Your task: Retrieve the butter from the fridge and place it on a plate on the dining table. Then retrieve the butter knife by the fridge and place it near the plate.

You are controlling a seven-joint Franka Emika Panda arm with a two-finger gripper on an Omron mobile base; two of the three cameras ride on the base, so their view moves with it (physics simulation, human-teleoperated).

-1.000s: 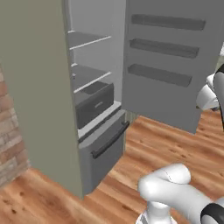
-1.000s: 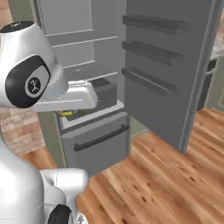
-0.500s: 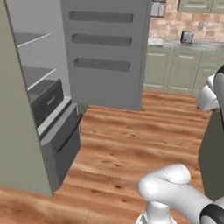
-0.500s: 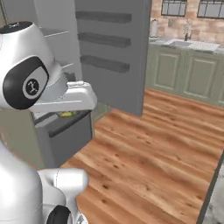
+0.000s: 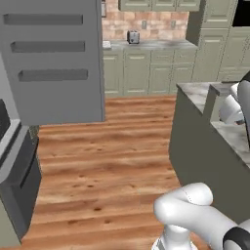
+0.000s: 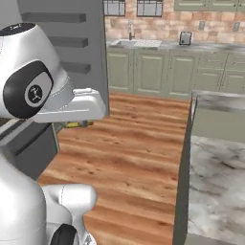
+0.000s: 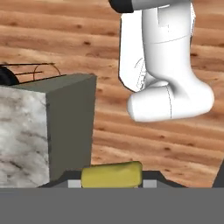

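1. The wood floor lies open through the middle of both base views, a wide lane running toward 12 o'clock up to the back cabinets.
2. At 9 to 10 o'clock in the left base view the open fridge door stands out over the floor and closes off that side.
3. Below it at 8 o'clock the fridge's lower drawer juts into the lane.
4. At 3 o'clock the table blocks the right; its dark side wall drops straight to the floor.
5. The marble top shows bare room in the right base view.
6. In the hand view the table corner sits at 9 o'clock, with floor open beyond.
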